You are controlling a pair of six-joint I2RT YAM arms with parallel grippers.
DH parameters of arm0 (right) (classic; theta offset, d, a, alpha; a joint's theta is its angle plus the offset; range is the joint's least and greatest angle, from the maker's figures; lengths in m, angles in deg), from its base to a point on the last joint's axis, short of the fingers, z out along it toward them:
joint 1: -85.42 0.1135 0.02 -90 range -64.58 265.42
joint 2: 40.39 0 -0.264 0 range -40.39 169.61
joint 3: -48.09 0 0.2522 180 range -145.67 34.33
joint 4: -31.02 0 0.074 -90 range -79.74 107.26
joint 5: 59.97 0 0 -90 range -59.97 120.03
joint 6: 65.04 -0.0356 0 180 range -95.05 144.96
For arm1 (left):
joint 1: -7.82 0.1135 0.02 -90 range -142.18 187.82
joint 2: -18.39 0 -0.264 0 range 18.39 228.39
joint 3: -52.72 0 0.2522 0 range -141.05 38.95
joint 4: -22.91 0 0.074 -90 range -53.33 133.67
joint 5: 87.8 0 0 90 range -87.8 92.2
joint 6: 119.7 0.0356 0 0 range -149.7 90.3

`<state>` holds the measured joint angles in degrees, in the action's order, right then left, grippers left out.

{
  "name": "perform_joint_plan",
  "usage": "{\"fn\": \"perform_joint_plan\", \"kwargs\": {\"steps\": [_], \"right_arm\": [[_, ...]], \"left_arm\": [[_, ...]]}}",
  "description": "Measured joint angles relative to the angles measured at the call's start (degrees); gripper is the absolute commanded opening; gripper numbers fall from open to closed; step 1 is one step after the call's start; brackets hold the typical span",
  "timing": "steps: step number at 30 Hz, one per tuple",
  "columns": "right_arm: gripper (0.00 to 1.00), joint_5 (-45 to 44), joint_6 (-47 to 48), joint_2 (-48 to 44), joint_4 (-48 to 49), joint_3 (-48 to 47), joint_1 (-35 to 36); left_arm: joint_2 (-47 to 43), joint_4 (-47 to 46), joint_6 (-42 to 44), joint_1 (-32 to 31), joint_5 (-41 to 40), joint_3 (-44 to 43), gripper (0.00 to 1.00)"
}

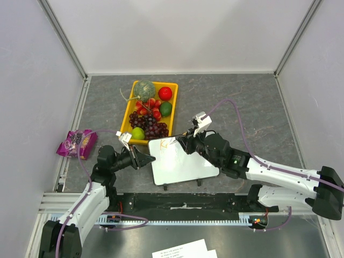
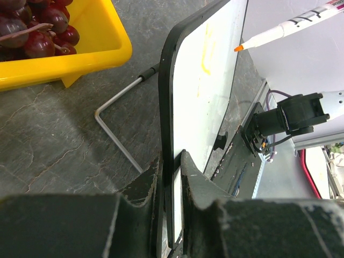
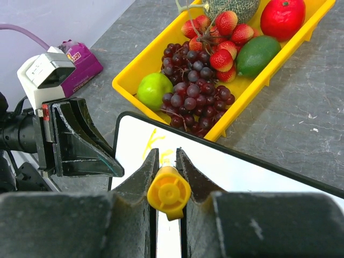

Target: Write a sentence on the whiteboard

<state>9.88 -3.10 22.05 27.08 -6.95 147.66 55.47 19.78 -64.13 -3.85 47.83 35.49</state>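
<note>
The whiteboard [image 1: 180,161] stands tilted on its wire stand in front of the yellow tray. My left gripper [image 1: 148,159] is shut on the board's left edge; the left wrist view shows the fingers [image 2: 172,161] clamping the dark frame, with the white face [image 2: 207,102] running away. My right gripper [image 1: 185,141] is shut on an orange marker [image 3: 169,192], its tip [image 2: 237,48] at the board's upper left. The sentence [image 3: 153,142] shows only as an orange "K" and part of a second letter, also visible from the left wrist [image 2: 206,54]. The fingers hide the strokes under the marker.
A yellow tray [image 1: 128,110] of grapes, strawberries, limes, an apple and a melon stands just behind the board. A purple packet [image 1: 78,142] lies at the far left. The board's wire stand [image 2: 115,134] rests on the grey table. White printed sheets [image 1: 185,250] lie below the arm bases.
</note>
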Motion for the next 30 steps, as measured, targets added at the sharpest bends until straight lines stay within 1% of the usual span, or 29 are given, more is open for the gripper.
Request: {"fn": "perform_joint_plan", "kwargs": {"steps": [17, 30], "right_arm": [[0.0, -2.27, 0.0, 1.68, -0.2, 0.44, -0.15], [0.0, -4.09, -0.57, 1.22, -0.74, 0.55, -0.24]], "left_arm": [[0.0, 0.0, 0.0, 0.0, -0.02, 0.0, 0.02], [0.0, 0.02, 0.0, 0.0, -0.02, 0.0, 0.02]]}}
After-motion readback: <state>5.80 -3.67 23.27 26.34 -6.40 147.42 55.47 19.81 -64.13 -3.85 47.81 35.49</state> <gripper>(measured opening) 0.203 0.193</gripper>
